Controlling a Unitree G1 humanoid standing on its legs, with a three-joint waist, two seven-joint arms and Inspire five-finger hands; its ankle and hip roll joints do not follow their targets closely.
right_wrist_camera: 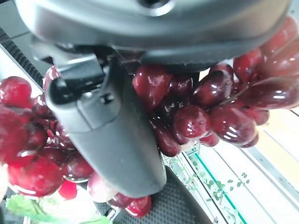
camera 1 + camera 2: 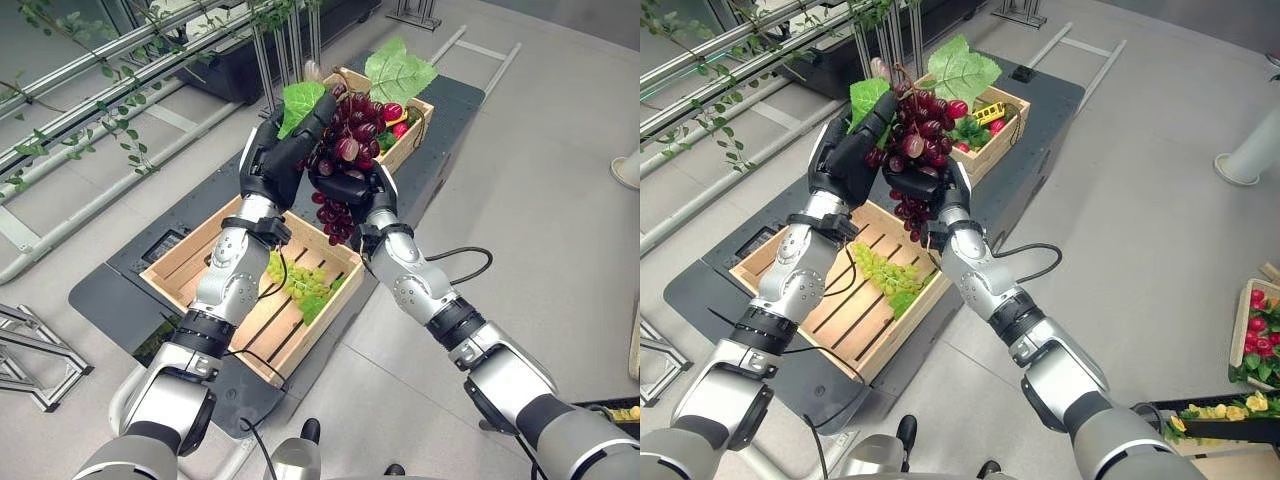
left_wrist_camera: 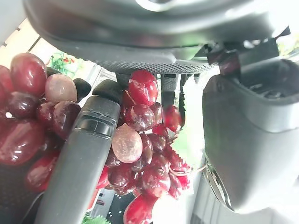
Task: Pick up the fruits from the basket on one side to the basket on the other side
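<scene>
My left hand (image 2: pixel 268 158) opens to let go, and the fingers of my right hand (image 2: pixel 352 188) curl round the red grape bunch (image 2: pixel 345 140), which I hold raised between the near basket (image 2: pixel 190 262) with green grapes (image 2: pixel 298 282) and the far basket (image 2: pixel 412 132).

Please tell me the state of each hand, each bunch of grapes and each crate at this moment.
left hand: opening, letting go of the red grapes, raised.
right hand: shut on the red grapes from below.
red grapes: held in the air between the crates.
green grapes: lying in the near crate.
near crate: nearly empty.
far crate: holds fruit and leaves.
</scene>
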